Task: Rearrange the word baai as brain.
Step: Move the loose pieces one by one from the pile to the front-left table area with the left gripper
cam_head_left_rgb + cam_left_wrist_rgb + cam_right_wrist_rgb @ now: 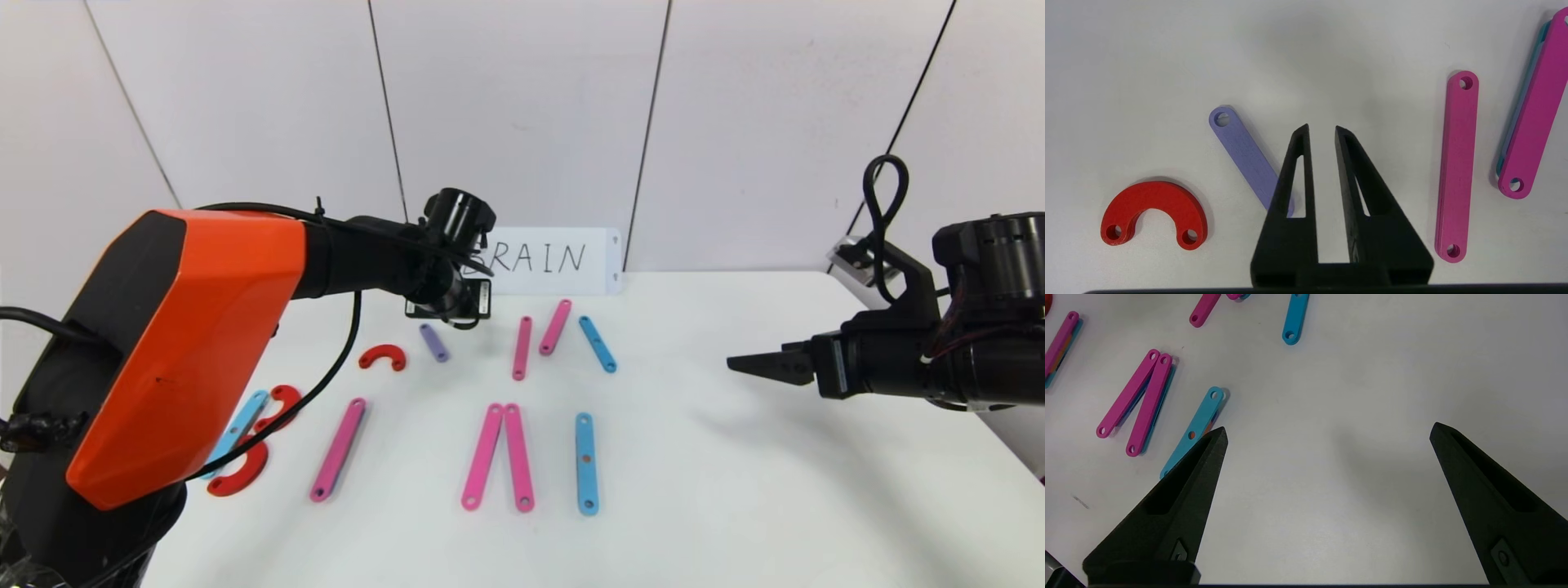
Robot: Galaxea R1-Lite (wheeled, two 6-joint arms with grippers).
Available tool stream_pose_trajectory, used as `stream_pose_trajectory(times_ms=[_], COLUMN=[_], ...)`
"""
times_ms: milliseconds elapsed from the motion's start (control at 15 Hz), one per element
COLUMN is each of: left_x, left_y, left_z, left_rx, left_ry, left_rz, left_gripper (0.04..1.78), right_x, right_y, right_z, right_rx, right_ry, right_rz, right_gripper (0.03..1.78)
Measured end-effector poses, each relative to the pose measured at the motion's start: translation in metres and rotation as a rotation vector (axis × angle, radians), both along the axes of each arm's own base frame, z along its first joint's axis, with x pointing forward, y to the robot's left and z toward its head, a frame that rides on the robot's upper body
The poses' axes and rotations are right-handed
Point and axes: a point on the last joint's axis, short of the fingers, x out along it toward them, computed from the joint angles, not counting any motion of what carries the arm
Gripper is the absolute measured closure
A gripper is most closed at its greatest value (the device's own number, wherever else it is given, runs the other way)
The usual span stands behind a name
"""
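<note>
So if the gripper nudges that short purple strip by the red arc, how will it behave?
The purple strip lies flat and thin, so it will probably slide or pivot, not roll or tip. It looks rigid. Its low edge may be hard for the left gripper to pinch.

Robot test bench, lab-style setup.
Plain white table (735, 490) pushed up against bare white wall panels (522, 106) with dark seams, nothing homely anywhere. Propped at the back edge, a white card (555, 260) hand-lettered BRAIN, a prompt for the exercise. Scattered across the top, flat plastic strips (498, 456) in pink, blue and purple plus red arcs (383, 357), laid out like practice pieces. Reaching in from the left, an orange-and-black robot arm (188, 343) trailing loose cables; parked off to the right, a second black arm (939, 351) with looped wiring. All told, a staged robotics workspace.
</note>
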Motion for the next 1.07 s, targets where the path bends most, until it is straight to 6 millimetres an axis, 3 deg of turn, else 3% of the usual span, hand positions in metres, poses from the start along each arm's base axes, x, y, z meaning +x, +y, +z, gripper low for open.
stream_pose_trajectory(times_ms=[333,533,733,1067], left_x=[-0.01,-0.022,-0.032,-0.025], left_y=[0.007,0.017,0.033,0.058], left_z=[0.002,0.006,0.014,0.012], left_rx=[-0.003,-0.04,-0.083,-0.136], left_ry=[0.071,0.155,0.226,0.256], left_rz=[0.106,0.246,0.364,0.487], left_gripper=[0.63,0.26,0.12,0.11], right_x=[0.0,0.0,0.0,0.0], right_y=[0.0,0.0,0.0,0.0], right_z=[0.0,0.0,0.0,0.0], right_rx=[0.0,0.0,0.0,0.0], right_ry=[0.0,-0.001,-0.001,0.0], right_rz=[-0.001,0.0,0.0,-0.001], right_gripper=[0.08,0.08,0.08,0.08])
